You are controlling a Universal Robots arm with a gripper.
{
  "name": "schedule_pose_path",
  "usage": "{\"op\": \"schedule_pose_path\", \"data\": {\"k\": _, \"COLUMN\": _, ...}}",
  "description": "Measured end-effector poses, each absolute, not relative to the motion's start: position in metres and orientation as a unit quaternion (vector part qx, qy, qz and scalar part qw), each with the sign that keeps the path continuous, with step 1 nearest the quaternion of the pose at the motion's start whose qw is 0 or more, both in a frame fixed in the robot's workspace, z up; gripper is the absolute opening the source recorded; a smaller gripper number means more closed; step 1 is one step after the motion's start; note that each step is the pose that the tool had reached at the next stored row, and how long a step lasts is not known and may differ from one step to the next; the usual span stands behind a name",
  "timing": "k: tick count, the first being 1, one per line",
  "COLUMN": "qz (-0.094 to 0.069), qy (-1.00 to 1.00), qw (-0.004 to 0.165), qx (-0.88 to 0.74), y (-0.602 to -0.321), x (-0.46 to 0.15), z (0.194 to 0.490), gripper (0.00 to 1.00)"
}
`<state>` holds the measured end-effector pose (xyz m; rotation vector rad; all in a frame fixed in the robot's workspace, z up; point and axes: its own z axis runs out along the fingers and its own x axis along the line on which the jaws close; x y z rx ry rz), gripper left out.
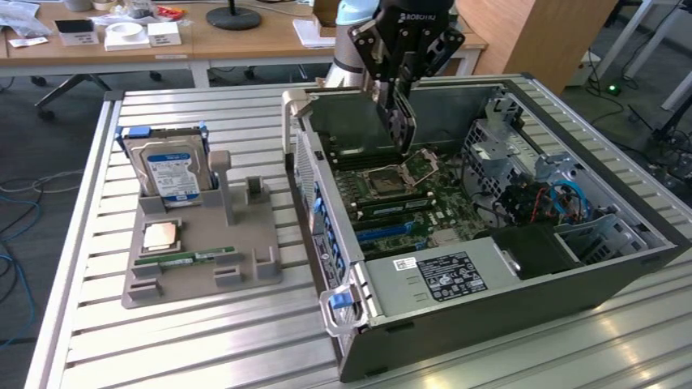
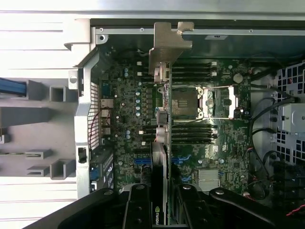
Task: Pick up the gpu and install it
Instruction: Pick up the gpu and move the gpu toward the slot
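The gripper (image 1: 398,79) was clamped on the gpu (image 1: 403,126); the thin card hung upright and edge-on above the motherboard (image 1: 416,203), inside the open computer case (image 1: 508,324); a hard drive (image 1: 173,174) stood outside the case.

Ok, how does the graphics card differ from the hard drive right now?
The graphics card hangs gripped in the hand over the open computer case; the hard drive stands in the grey holder outside it. The card is a thin dark slab; the drive is thicker, silver, with a blue-and-white label. Both are upright.
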<state>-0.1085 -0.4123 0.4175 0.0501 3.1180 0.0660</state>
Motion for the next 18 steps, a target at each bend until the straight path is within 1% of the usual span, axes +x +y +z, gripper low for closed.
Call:
{"op": "schedule_pose_path", "data": {"k": 11, "qz": 0.021, "qy": 1.000, "qw": 0.011, "qx": 0.016, "y": -0.412, "x": -0.088, "z": 0.418, "gripper": 0.26}}
{"op": "schedule_pose_path", "data": {"k": 18, "qz": 0.021, "qy": 1.000, "qw": 0.011, "qx": 0.016, "y": -0.412, "x": -0.087, "z": 0.418, "gripper": 0.26}}
